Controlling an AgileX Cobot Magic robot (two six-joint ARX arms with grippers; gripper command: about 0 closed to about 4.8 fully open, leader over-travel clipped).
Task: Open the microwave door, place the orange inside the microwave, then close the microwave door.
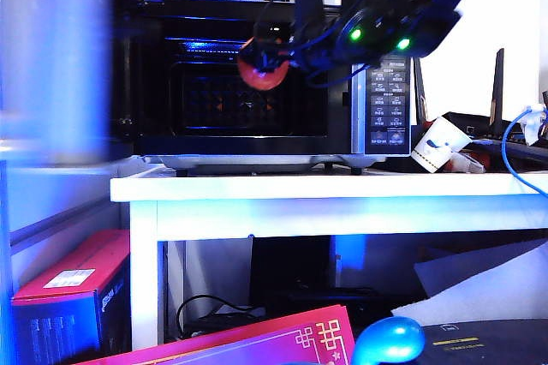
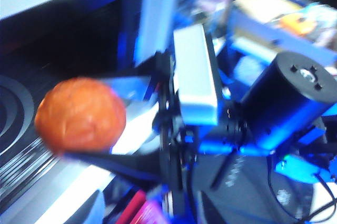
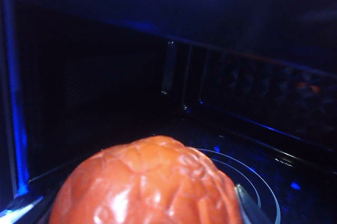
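Observation:
The microwave (image 1: 381, 99) stands on the white table (image 1: 325, 189) with its dark cavity exposed. A pale blurred panel (image 1: 60, 56) swung out at the left looks like the microwave door. My right gripper (image 1: 261, 63) reaches in from the upper right, shut on the orange (image 1: 259, 78) just in front of the cavity mouth. In the right wrist view the orange (image 3: 147, 187) hangs above the glass turntable (image 3: 263, 192). The left wrist view shows the orange (image 2: 79, 113) held by the right arm (image 2: 284, 103). My left gripper's jaws are lost in blur.
A white cup-like object (image 1: 441, 144) and a blue cable (image 1: 514, 151) lie right of the microwave. Under the table sit a red box (image 1: 77, 284), a pink box (image 1: 282, 339) and a round blue object (image 1: 387, 339).

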